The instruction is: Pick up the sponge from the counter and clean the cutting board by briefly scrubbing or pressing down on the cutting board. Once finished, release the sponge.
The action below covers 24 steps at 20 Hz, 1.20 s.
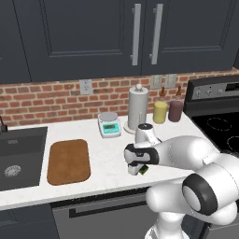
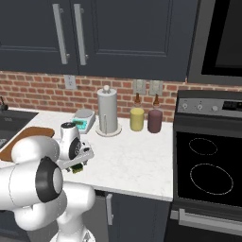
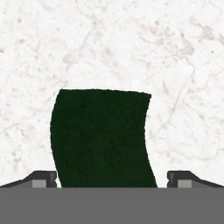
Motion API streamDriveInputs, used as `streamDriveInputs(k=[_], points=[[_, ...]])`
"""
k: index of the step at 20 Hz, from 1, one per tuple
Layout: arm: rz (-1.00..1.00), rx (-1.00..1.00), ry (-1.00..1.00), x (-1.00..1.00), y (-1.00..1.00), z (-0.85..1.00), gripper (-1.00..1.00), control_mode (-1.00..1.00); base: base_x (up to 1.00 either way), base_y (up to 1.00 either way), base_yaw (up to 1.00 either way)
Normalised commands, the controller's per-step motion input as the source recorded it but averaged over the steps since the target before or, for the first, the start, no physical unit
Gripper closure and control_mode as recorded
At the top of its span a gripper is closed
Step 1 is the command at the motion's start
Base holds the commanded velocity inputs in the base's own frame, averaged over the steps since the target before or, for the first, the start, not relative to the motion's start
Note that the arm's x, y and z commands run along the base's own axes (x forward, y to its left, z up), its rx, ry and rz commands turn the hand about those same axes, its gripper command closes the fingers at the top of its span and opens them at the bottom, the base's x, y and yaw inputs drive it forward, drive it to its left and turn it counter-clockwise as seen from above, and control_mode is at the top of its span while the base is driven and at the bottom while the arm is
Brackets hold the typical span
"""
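Reaching down at the lower centre of the left base frame, the robot's fingers [image 1: 137, 169] straddle the sponge [image 1: 143, 169] on the white tabletop [image 1: 107, 154]. In the hand view the sponge's dark green top [image 3: 103, 138] fills the lower middle of the frame, with one fingertip [image 3: 41, 178] at its left and the other at its right. Small gaps remain on both sides, so the fingers are spread wider than the sponge and appear not yet to have hold of it. The cutting board [image 1: 68, 161] lies well apart, toward the left of the frame, beside the sink [image 1: 18, 156].

Judged from this, the step in hand is the grasp. Done well, it means settling low enough to catch the sponge's sides, keeping it centred between the tips, then closing evenly so the soft block does not twist before being lifted toward the board.

No brand, label or legible writing can be made out; the kitchen scale's [image 1: 109, 124] display is too small to read.
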Motion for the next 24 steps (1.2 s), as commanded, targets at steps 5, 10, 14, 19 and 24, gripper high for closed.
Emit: streamDriveInputs(k=[5,10,14,19,24], points=[[0.0,0.0,0.0,0.0,0.0,-0.01,-1.0,-1.0,0.0,0.0,0.0],[0.0,0.0,0.0,0.0,0.0,-0.1,-1.0,-1.0,0.0,0.0,0.0],[0.01,0.0,0.0,0.0,0.03,-0.36,1.0,-1.0,0.0,0.0,0.0],[0.0,0.01,0.0,0.0,0.05,-0.41,1.0,-1.0,0.0,0.0,0.0],[0.0,0.01,0.0,0.0,0.01,-0.44,1.0,-1.0,0.0,0.0,0.0]])
